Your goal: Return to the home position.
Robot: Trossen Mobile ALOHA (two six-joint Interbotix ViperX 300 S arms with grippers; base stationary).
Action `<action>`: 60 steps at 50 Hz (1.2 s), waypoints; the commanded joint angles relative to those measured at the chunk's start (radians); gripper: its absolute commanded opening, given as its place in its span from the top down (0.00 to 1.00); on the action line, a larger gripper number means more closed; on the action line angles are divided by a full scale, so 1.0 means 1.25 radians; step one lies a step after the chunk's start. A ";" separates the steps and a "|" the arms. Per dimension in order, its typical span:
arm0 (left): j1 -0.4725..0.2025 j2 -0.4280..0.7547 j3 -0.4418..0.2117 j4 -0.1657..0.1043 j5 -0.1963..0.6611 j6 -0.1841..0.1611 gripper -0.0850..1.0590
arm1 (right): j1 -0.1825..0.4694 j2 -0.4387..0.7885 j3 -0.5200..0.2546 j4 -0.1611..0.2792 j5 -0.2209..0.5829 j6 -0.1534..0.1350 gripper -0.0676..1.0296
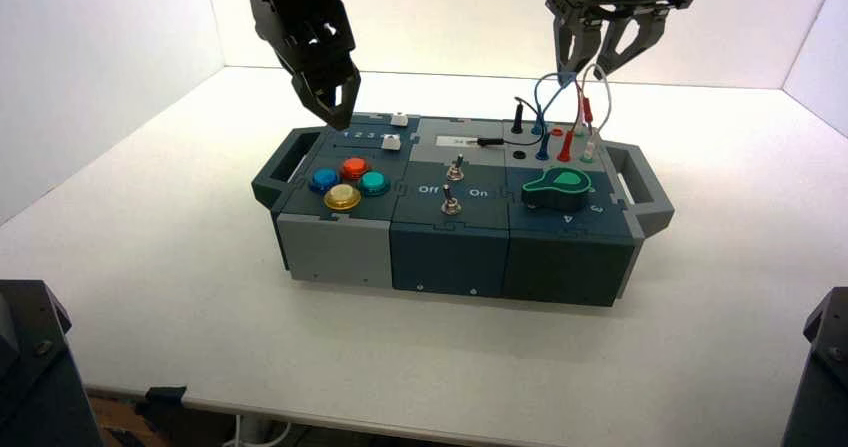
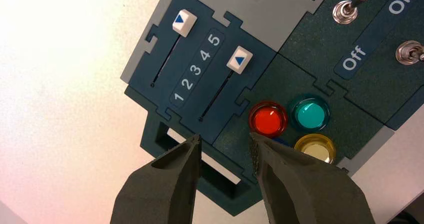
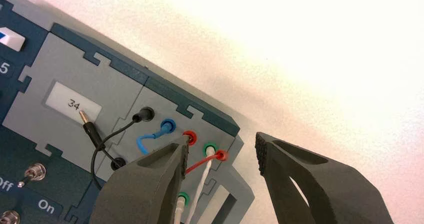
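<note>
My left claw (image 1: 335, 105) hangs spread, empty, above box's (image 1: 455, 237) slider end; my right claw (image 1: 598, 54) hangs spread, empty, above its wires (image 1: 570, 117). Box sits on white surface (image 1: 180, 267).

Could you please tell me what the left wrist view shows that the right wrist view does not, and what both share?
Only the left wrist view shows the two white sliders, both at 5, and the red button, teal button and yellow button. Only the right wrist view shows the label reading 34, the sockets and the plugged wires. Both show the Off/On toggle switches and open fingers.
</note>
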 commanded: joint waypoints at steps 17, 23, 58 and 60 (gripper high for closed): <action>-0.002 -0.018 -0.016 0.005 -0.002 0.001 0.47 | 0.000 -0.010 -0.015 -0.001 -0.002 -0.004 0.31; -0.002 -0.016 -0.018 0.009 -0.002 0.002 0.47 | 0.000 -0.011 -0.020 0.000 0.005 -0.005 0.31; -0.002 -0.135 -0.013 -0.004 -0.027 -0.060 0.47 | -0.004 -0.287 0.061 0.006 0.036 0.038 0.30; -0.002 -0.150 -0.011 -0.004 -0.031 -0.071 0.47 | -0.004 -0.322 0.080 0.007 0.036 0.042 0.31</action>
